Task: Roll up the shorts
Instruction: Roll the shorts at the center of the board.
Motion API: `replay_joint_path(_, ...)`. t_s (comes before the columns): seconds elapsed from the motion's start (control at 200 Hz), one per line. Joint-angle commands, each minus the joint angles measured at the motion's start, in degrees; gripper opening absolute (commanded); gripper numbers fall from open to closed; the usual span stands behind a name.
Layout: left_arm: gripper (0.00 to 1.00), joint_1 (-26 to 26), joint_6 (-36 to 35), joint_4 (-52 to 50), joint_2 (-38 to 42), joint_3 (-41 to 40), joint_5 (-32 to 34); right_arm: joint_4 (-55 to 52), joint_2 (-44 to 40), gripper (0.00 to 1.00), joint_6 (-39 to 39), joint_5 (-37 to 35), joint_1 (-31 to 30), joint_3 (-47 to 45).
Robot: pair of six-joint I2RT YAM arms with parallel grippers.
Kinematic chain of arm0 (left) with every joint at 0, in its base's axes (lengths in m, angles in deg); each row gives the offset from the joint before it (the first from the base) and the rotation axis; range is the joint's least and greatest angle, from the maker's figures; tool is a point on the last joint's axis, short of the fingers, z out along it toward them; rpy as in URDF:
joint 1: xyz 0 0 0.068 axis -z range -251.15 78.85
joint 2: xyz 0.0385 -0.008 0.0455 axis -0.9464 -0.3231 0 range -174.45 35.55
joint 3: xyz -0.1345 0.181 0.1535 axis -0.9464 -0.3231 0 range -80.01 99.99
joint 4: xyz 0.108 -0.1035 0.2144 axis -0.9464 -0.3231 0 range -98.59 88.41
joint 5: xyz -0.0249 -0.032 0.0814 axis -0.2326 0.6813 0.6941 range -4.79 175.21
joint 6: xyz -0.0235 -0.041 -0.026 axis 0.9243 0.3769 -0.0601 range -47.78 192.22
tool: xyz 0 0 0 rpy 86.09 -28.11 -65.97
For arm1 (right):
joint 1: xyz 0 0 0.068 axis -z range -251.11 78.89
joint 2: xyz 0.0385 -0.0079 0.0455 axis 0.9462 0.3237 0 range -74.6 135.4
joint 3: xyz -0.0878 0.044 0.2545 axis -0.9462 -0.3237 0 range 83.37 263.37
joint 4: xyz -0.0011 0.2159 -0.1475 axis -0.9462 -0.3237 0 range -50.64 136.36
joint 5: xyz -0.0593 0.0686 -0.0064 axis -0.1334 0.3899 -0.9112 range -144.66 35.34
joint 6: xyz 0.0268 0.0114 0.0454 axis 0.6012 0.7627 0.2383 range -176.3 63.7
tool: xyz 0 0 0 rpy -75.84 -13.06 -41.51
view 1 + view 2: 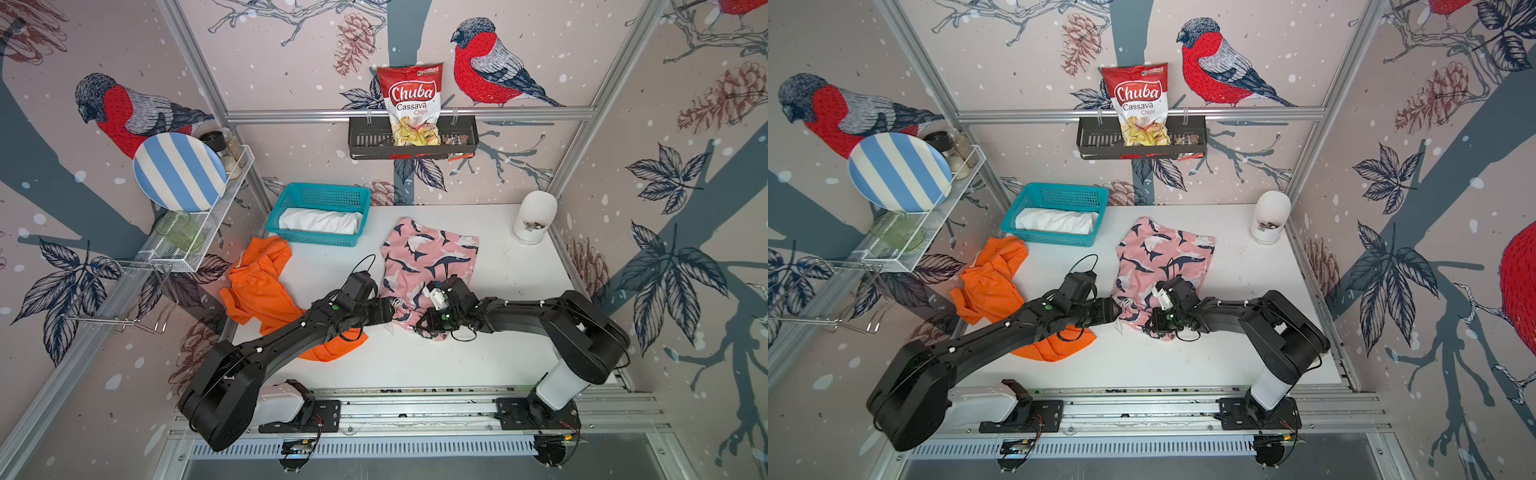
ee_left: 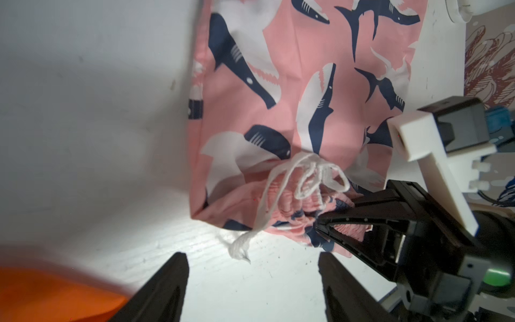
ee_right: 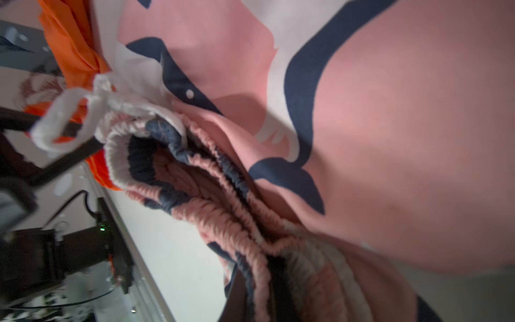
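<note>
The pink shorts (image 1: 432, 257) are spread on the table (image 1: 498, 353) — their waistband is clamped in the right hand (image 2: 331, 220), while the left hand (image 2: 252, 260) is held just beside it, fingers apart.

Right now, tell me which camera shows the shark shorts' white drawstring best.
The left wrist view: the drawstring is sharp, looped over the shark-print shorts' waistband, frayed end on the table. The right wrist view shows one blurred loop; in both top views, only a tiny white strand.
</note>
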Motion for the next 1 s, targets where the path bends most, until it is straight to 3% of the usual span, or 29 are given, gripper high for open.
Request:
replay_joint_path(0.0, 0.81, 1.37, 5.9, 6.2, 0.33, -2.44, -1.87, 16.67, 0.38, 0.0, 16.22, 5.56, -0.5, -2.32)
replay_joint_path(0.135, 0.86, 2.14, 7.81, 11.66, -0.94, -4.97, -1.87, 22.85, 0.75, 0.0, 21.63, 5.9, -0.87, -4.32)
replay_joint_path(0.315, 0.91, 2.05, 10.47, 23.41, -4.27, -8.01, -2.54, 22.55, 0.36, 0.0, 21.8, 6.95, -1.23, -4.62)
replay_joint_path(0.495, 0.89, 1.53, 12.27, 32.12, -9.1, -9.1, -3.09, 19.47, 1.13, 0.0, 18.97, 9.13, -1.39, -4.21)
replay_joint_path(0.65, 0.83, 0.32, 11.77, 33.68, -11.71, -8.8, -4.31, 10.71, 1.89, 0.0, 11.63, 9.95, -1.74, -1.4)
replay_joint_path(0.78, 0.63, -0.21, 11.17, 32.06, -13.87, -8.32, -4.13, 3.54, 1.98, 0.0, 5.96, 8.95, -1.82, 1.31)
replay_joint_path(0.895, 0.3, -0.37, 10.8, 29.24, -14.05, -8.21, -2.52, -3.74, 1.24, 0.01, 1.54, 4.36, -1.97, 3.79)
replay_joint_path(0.995, 0.13, -0.49, 10.23, 27.1, -13.41, -7.8, -1.35, -10.26, -0.66, 0.17, -2.87, -2.0, -3.36, 6.44)
